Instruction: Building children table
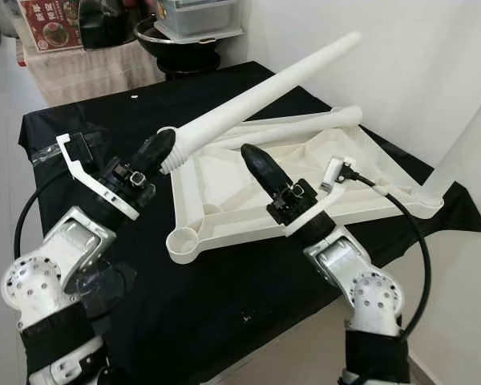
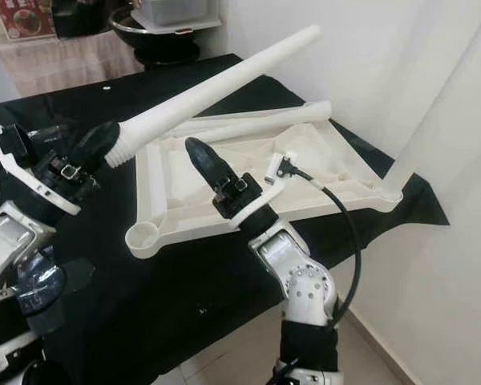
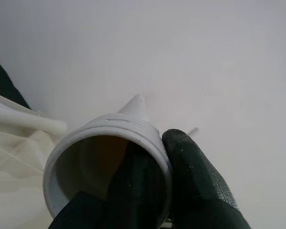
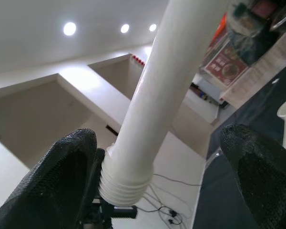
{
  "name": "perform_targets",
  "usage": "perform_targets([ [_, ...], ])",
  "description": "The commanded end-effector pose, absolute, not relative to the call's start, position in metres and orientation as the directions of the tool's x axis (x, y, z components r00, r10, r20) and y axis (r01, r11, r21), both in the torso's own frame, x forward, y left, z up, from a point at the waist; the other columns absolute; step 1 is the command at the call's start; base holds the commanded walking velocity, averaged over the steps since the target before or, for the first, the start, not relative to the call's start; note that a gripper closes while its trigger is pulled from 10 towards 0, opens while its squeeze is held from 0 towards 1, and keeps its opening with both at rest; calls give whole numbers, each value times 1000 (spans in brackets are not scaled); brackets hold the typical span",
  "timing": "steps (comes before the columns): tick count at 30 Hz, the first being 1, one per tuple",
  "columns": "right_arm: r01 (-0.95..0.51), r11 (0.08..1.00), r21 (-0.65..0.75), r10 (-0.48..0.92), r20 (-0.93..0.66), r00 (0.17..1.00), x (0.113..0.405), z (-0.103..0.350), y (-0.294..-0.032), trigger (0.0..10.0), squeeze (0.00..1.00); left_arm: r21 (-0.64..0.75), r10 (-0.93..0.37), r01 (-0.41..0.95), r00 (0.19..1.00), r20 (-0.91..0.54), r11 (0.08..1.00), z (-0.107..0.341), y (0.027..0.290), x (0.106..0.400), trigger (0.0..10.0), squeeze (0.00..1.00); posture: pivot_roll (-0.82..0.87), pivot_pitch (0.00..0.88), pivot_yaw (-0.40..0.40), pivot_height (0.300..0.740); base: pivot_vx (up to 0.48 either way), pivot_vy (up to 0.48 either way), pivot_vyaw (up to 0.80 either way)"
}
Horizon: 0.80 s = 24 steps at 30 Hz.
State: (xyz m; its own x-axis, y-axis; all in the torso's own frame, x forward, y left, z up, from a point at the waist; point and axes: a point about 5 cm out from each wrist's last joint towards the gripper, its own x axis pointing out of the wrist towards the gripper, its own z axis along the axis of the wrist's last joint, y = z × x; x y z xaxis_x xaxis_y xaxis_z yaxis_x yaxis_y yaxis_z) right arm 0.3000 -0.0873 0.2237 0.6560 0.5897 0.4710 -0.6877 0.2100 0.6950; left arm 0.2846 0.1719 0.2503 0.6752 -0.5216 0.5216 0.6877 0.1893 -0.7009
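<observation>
A long white table leg (image 1: 264, 88) slants up over the table. My left gripper (image 1: 162, 151) is shut on its threaded end (image 3: 109, 129), with one finger inside the hollow mouth and one outside. The white tabletop (image 1: 224, 192) lies upside down on the black cloth, with an open round socket (image 1: 183, 239) at its near corner. A second leg (image 1: 305, 124) lies across its far side. A third leg (image 1: 465, 152) stands upright at the right corner. My right gripper (image 1: 252, 158) hovers open over the tabletop just below the held leg, and its fingers (image 4: 62, 162) are spread wide.
The black-clothed table (image 1: 224, 305) ends close in front of me, and a white wall (image 1: 401, 56) runs along its right side. Behind the table stand a black pot (image 1: 176, 44) with a plastic box on it and a draped beige cloth (image 1: 88, 68).
</observation>
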Motion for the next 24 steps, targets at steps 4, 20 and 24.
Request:
perform_targets([
  [4,-771,58,634,585,604,541,302,255,-62,10000,0,-697,-537,704,644,545,137,252,163,277,0,0,-20,64,-42,740,0,0,0],
  [20,-799,-6,601,564,662,494,310,272,-39,10000,0,-710,-567,704,590,575,13,253,132,265,0,0,-3,68,-40,740,0,0,0],
  [24,-803,-16,595,556,673,488,311,275,-39,10000,0,-714,-572,700,585,575,-2,253,128,264,0,0,-4,67,-40,740,0,0,0],
])
